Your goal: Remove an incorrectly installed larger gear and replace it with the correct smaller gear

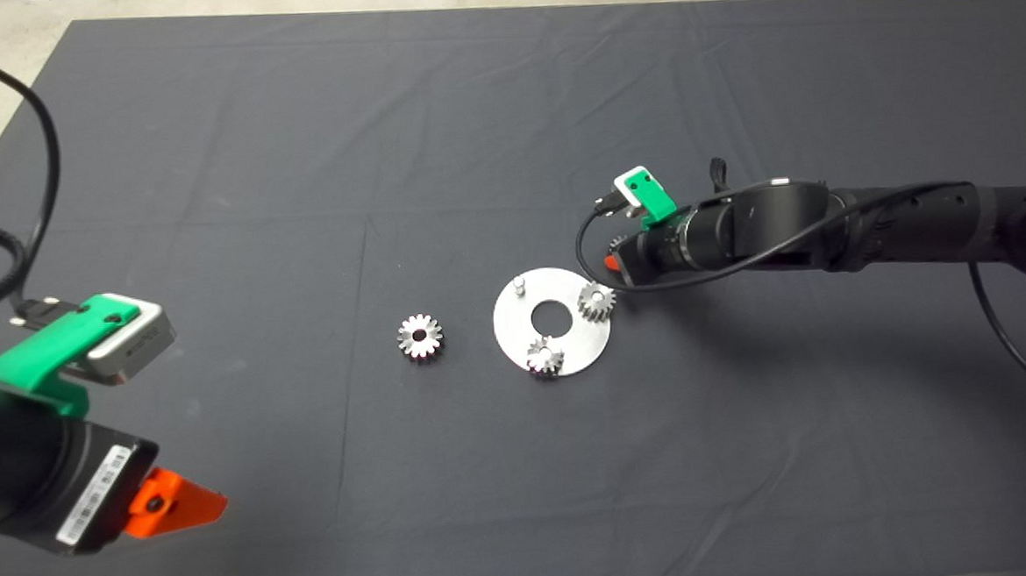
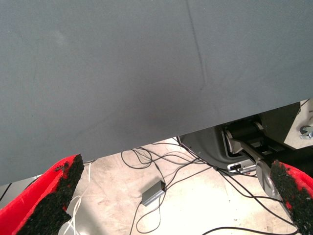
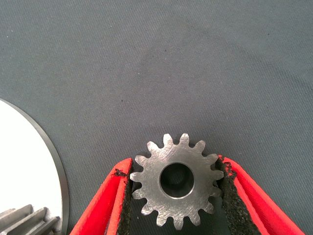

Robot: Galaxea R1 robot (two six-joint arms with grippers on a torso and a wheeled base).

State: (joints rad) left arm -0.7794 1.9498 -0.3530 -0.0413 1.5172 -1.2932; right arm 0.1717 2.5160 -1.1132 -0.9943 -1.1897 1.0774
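My right gripper [image 1: 614, 261] hangs just off the right rim of the round silver plate [image 1: 516, 340]. In the right wrist view, this gripper [image 3: 173, 164] is shut on the smaller gear [image 3: 176, 179], with a pad against the teeth on each side and the mat behind it. The larger gear [image 1: 420, 336], with its bright flat face, lies flat on the mat left of the plate. Two small gears [image 1: 596, 301] [image 1: 546, 356] sit on the plate. A bare pin [image 1: 519, 283] stands at its far-left part. My left gripper [image 1: 182, 503] is parked open at the lower left.
The plate rim [image 3: 29, 147] and one mounted gear [image 3: 24, 220] show beside the held gear in the right wrist view. The left wrist view looks past the mat edge [image 2: 146, 142] at floor cables and a small grey box [image 2: 153, 191].
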